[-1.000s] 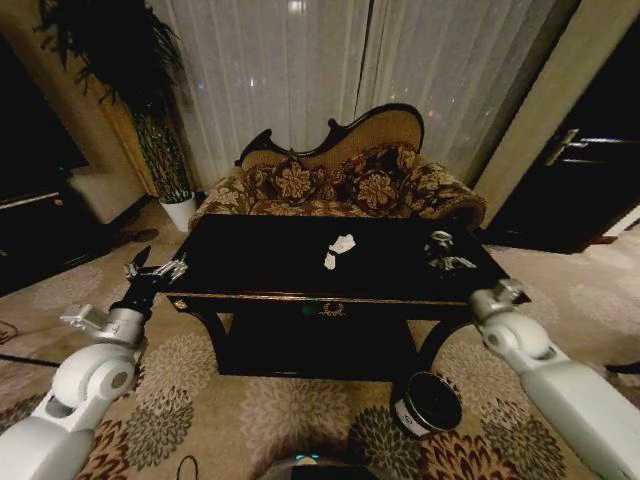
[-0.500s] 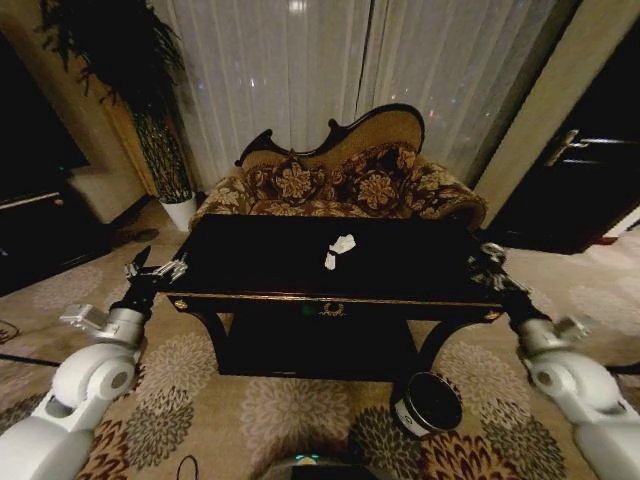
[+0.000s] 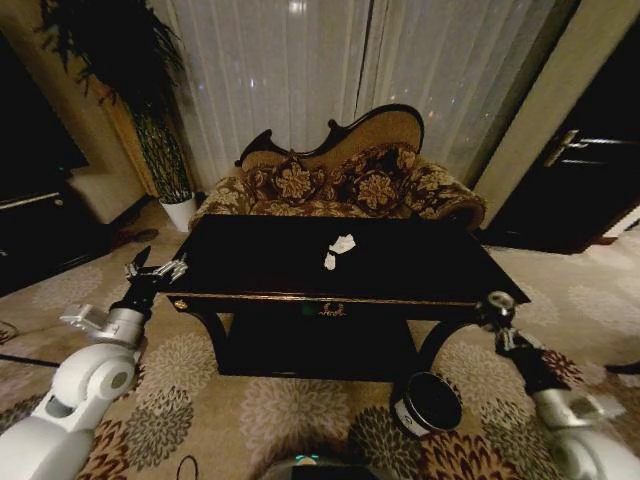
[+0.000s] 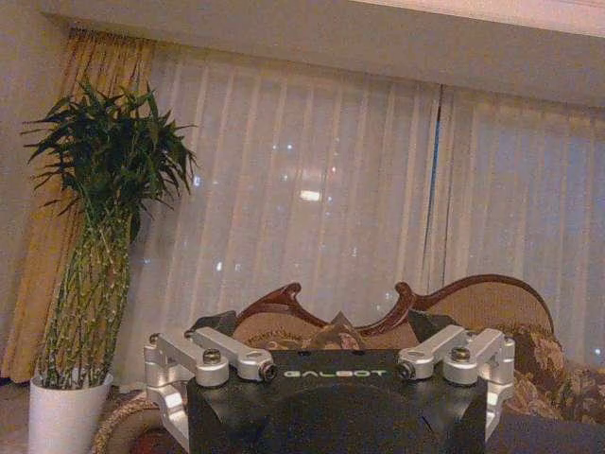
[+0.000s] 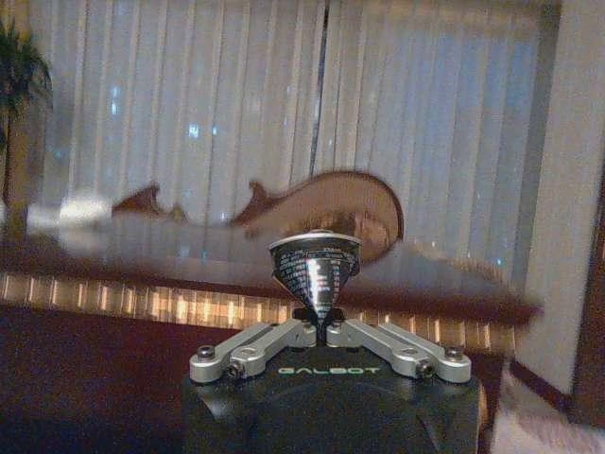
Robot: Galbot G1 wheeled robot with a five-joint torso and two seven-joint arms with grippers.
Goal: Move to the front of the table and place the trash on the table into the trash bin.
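The dark glossy table point(image 3: 260, 285) stands in front of me with two crumpled white paper scraps of trash point(image 3: 341, 244) near its middle. My right gripper point(image 3: 494, 311) hangs off the table's right front corner, shut on a shiny crushed can point(image 5: 315, 268) that stands up between its fingers point(image 5: 284, 335). The trash bin point(image 3: 428, 402) lies tilted on the carpet below the table's front right, left of and lower than that gripper. My left gripper point(image 3: 156, 271) is held still and open beside the table's left end, its fingers point(image 4: 203, 356) spread wide with nothing between them.
An ornate sofa point(image 3: 345, 185) stands behind the table, against white curtains. A tall plant in a white pot point(image 3: 180, 210) is at the back left, next to a low black cabinet point(image 3: 30, 235). A dark door point(image 3: 590, 170) is on the right. Patterned carpet surrounds the table.
My right gripper has carried the can off the table's right part, out past the front right corner and downward. The left arm and the paper scraps have not moved.
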